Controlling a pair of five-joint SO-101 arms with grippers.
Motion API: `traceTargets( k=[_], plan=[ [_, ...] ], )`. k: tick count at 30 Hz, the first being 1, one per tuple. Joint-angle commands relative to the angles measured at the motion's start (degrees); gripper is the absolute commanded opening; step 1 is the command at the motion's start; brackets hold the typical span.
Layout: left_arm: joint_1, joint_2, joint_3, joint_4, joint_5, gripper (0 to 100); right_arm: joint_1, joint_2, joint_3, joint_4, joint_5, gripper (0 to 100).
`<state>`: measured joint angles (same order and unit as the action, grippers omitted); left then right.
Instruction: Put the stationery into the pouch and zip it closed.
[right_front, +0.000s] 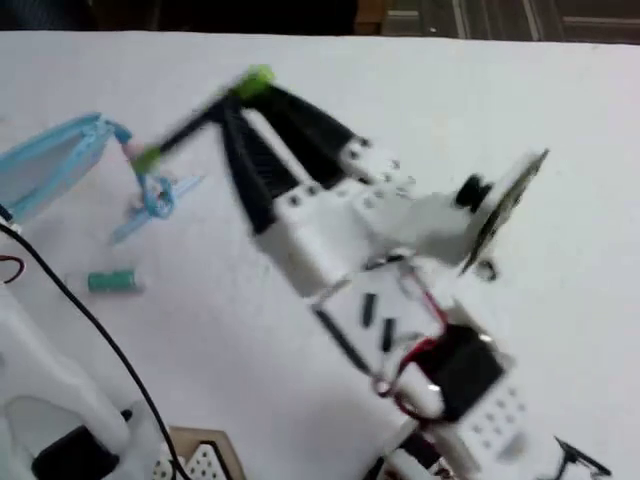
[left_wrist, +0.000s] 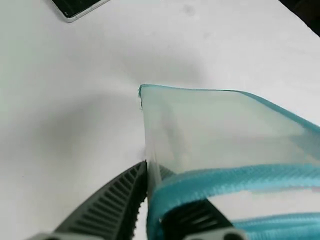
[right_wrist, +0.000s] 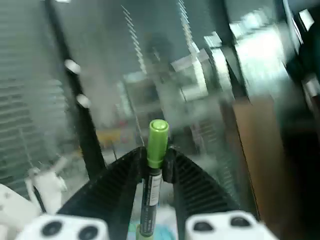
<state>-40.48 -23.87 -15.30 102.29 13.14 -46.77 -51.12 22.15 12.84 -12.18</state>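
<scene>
Right gripper (right_wrist: 155, 157) clenched on a green-capped marker (right_wrist: 158, 134), held above the table (right_front: 480, 90) with the marker's lower end close to the pouch's end. Left gripper (left_wrist: 152, 192) clamps one edge of the teal pouch (left_wrist: 215, 130) at the table's left side. A blue item (right_front: 155, 200) lies just beside the pouch, and a small green piece (right_front: 112, 282) lies near it.

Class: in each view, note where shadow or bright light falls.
Left wrist view: a soft grey shadow lies on the table beside the see-through pouch. Right wrist view: bright light shows in the room behind the green marker. High view: the white table is evenly lit, with hardly any shadow.
</scene>
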Motion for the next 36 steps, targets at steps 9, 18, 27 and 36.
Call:
traceTargets(
  k=[9,18,27,36],
  plan=[
    [1.3,-2.0,-0.4,-0.4,0.2,2,-10.7,16.5,0.2,-18.3,13.2,1.7],
    [1.2,-2.1,-0.4,-0.4,0.2,2,-10.2,28.5,0.4,-25.8,17.7,1.7],
    [1.2,-2.1,-0.5,-0.4,0.2,2,-10.9,37.1,0.2,-24.9,21.5,5.5],
    [1.1,-2.1,-0.4,-0.4,0.2,2,-13.6,29.4,0.1,-10.2,21.5,37.3]
  ],
)
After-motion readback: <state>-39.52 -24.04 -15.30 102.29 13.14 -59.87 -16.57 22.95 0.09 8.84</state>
